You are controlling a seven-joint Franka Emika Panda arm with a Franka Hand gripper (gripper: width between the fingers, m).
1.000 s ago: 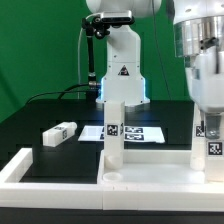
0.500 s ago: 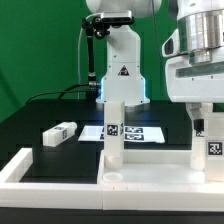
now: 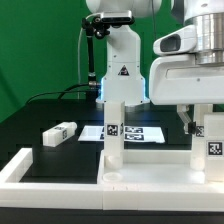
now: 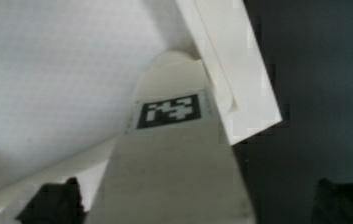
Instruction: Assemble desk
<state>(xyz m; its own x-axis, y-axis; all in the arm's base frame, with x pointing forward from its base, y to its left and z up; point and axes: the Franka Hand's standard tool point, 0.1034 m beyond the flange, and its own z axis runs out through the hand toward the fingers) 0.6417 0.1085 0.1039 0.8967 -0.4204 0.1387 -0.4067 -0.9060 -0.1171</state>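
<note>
Claw [image 4: 194, 203] spread wide, fingertips [image 4: 48, 202] either side of tagged leg block [image 4: 169, 150], gaps both sides. Block upright on tabletop slab [image 3: 150, 168], exterior view's right. Second leg [image 3: 114, 128] upright further left. Another leg [image 3: 58, 133] lying on counter [image 3: 40, 112].

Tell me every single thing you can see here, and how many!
tabletop: one, white, flat at the front of the table.
standing legs: three, white with square tags, upright on the tabletop; two are at the exterior view's right.
loose leg: one, white, lying at the exterior view's left.
marker board: one, white, flat behind the tabletop.
border rail: one, white, along the table's edge.
cables: several, at the back.
robot arm: one, white, at the back.
gripper: one, open, over a right-hand leg.
</note>
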